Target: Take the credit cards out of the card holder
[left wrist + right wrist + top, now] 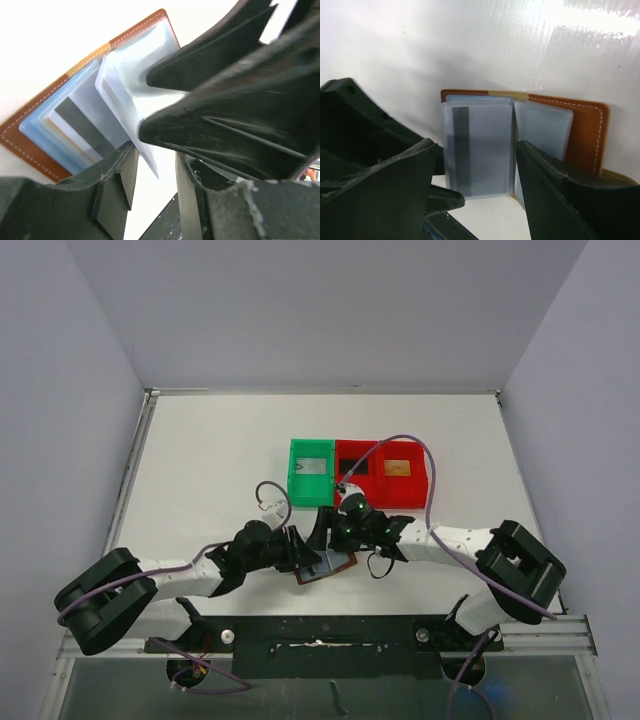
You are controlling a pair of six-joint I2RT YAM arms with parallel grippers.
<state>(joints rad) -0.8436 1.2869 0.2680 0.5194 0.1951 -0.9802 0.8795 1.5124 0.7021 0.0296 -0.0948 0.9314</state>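
Lying open, card holder (338,565), green tray (310,496), red tray (395,494) nr behind it

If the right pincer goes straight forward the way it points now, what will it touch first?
Probably the clear sleeve with a dark-striped card, in the open card holder straight ahead of the right pincer; depth is unclear.

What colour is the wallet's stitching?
White stitching on the brown wallet; clearest in the right wrist view.
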